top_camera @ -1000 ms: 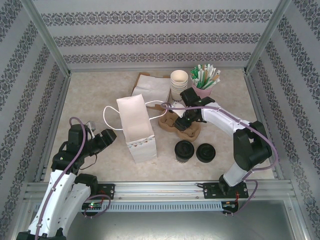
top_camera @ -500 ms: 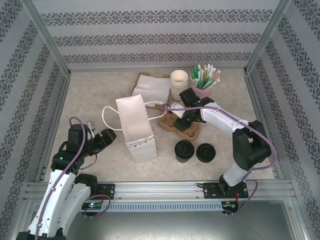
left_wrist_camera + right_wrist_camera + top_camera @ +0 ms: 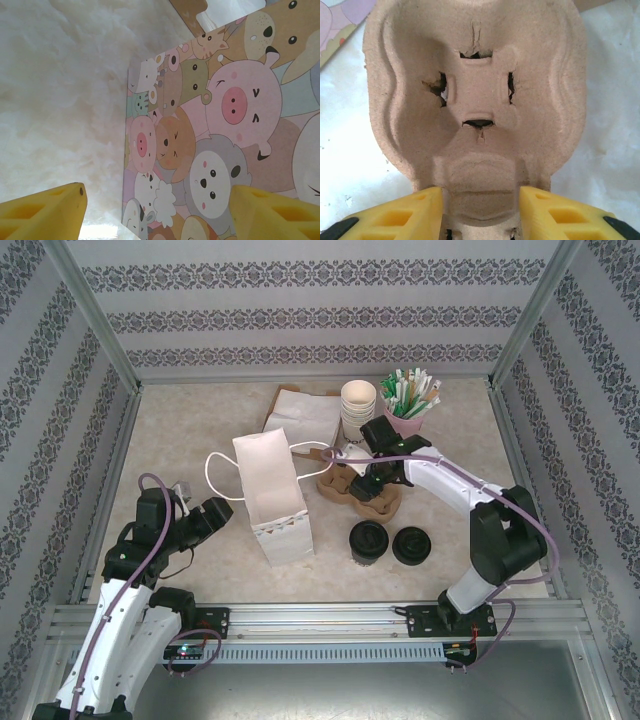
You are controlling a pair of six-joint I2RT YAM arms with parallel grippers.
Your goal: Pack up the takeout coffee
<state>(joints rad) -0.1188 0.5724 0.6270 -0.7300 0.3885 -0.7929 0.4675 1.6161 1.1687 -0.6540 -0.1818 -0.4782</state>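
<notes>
Still, the small dark takeout coffee with its black dome lid [image 3: 369, 540] is standing where it stood, just left of the squat black lid pile [image 3: 411, 545]. The right gripper [image 3: 368, 486] is hovering just beyond it, having stayed put over the brown pulp cup carrier [image 3: 470, 100]. Its fingers [image 3: 420, 210] are flanking the carrier's rim; whether they are pinching it, I cannot tell. The left gripper [image 3: 157, 192], well apart from the cup, is staying spread wide, facing the cartoon-printed paper bag [image 3: 225, 125].

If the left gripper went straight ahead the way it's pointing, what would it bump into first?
Probably the paper bag with cartoon animals: the left gripper points at its side, and nothing seems to lie between them.
</notes>
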